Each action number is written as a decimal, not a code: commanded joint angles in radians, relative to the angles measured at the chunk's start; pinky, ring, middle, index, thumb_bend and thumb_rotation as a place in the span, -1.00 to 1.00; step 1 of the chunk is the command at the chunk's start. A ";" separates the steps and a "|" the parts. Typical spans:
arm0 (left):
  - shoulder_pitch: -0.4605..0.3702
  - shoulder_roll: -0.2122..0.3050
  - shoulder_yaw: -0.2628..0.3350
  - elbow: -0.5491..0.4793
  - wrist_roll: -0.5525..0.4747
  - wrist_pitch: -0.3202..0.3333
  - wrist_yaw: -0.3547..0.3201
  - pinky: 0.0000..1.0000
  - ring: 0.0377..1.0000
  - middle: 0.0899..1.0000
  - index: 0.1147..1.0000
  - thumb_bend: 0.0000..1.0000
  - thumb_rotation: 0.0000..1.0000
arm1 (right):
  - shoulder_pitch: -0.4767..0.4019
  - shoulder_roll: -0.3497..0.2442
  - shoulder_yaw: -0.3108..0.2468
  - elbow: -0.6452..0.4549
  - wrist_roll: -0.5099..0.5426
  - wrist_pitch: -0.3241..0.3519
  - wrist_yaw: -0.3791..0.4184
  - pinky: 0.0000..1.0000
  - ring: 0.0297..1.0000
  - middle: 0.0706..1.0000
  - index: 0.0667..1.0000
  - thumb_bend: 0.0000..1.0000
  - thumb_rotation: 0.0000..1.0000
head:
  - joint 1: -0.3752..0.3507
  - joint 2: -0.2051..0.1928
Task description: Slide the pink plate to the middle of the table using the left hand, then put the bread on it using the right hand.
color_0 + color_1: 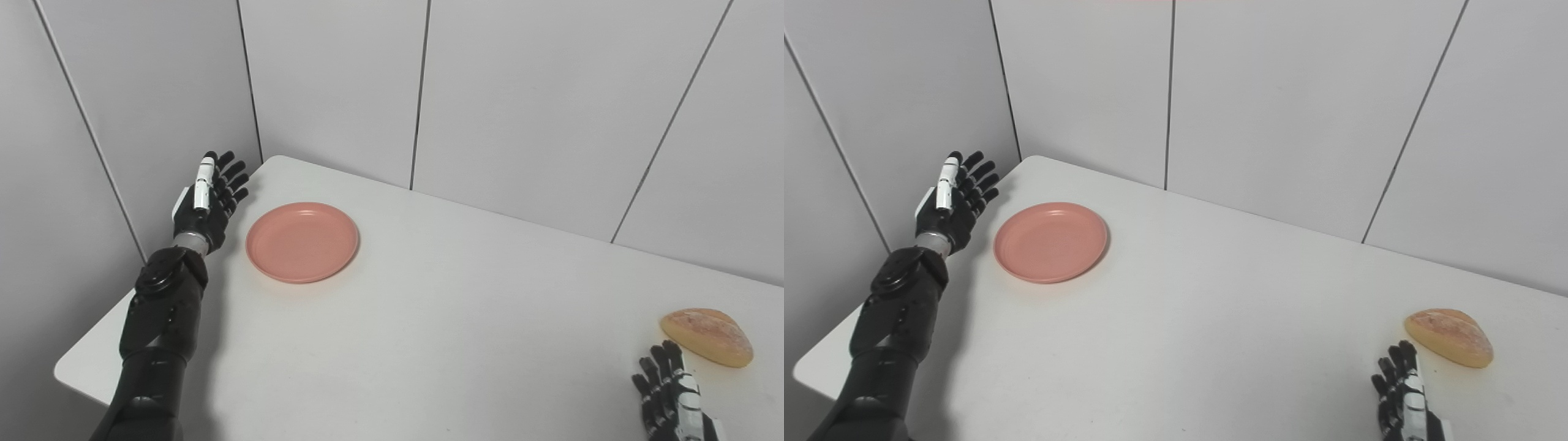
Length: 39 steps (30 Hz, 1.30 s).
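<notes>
Pink plate [302, 242] lies on the worktop [429, 318] at 10 o'clock. Left hand [208, 202], fingers spread and empty, stands beside its rim. Bread [707, 337] lies at 4 o'clock; right hand [670, 395], spread and empty, sits just beside it.

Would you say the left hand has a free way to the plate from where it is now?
Probably yes. The left hand is open beside the plate, on its left, with only bare table between them. The bread lies far off by the right hand.
</notes>
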 commanded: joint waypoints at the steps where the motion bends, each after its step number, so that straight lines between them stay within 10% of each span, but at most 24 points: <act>1: -0.024 0.019 0.009 -0.002 -0.014 -0.060 -0.016 0.90 0.83 0.79 0.76 -0.40 1.00 | 0.024 -0.016 -0.013 0.014 0.003 -0.031 0.010 1.00 1.00 1.00 1.00 -0.47 1.00 | 0.001 0.002; 39: -0.029 -0.048 -0.061 0.147 -0.002 -0.140 -0.038 0.77 0.75 0.73 0.71 -0.41 1.00 | 0.027 -0.011 -0.011 -0.005 0.001 -0.018 0.001 1.00 1.00 1.00 1.00 -0.45 1.00 | -0.014 0.010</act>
